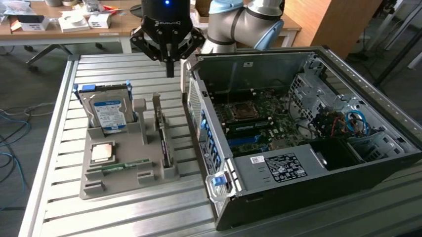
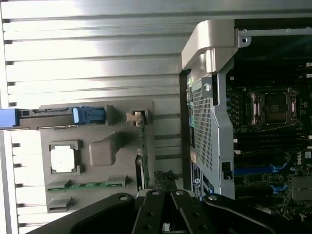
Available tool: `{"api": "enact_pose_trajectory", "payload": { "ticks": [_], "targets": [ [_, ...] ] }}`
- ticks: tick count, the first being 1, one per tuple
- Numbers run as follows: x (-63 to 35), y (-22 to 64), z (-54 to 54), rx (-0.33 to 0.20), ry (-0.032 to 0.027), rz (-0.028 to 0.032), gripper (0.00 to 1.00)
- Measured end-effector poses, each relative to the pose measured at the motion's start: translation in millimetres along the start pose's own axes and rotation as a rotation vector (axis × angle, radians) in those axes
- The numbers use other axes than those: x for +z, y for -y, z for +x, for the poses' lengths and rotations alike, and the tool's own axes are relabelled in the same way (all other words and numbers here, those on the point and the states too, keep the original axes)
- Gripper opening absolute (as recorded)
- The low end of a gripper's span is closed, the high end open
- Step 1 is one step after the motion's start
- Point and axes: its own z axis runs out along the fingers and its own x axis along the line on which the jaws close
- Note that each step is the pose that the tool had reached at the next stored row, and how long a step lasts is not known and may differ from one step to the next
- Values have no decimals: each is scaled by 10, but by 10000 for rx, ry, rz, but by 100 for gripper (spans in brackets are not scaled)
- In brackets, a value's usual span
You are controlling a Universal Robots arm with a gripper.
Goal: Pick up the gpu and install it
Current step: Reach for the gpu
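Note:
The gpu is a thin dark-green card standing on edge in a slot of the grey holder tray, its pale metal bracket at the far end. In the wrist view the gpu shows edge-on as a thin line. My gripper hangs above the slatted table beyond the tray's far end, close to the open computer case. Its fingers are shut together with nothing between them. The wrist view shows my gripper over the gap between tray and case.
The tray also holds a hard drive with a blue-white label, a square processor and a narrow green memory stick. Inside the case lies the motherboard with blue slots. A cluttered desk stands behind the table.

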Motion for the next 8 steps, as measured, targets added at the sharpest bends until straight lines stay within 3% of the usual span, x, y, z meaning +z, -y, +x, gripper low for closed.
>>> {"api": "enact_pose_trajectory", "payload": {
  "ticks": [8],
  "targets": [
    [4, 12, 154, 3, 1, 3, 11]
  ]
}}
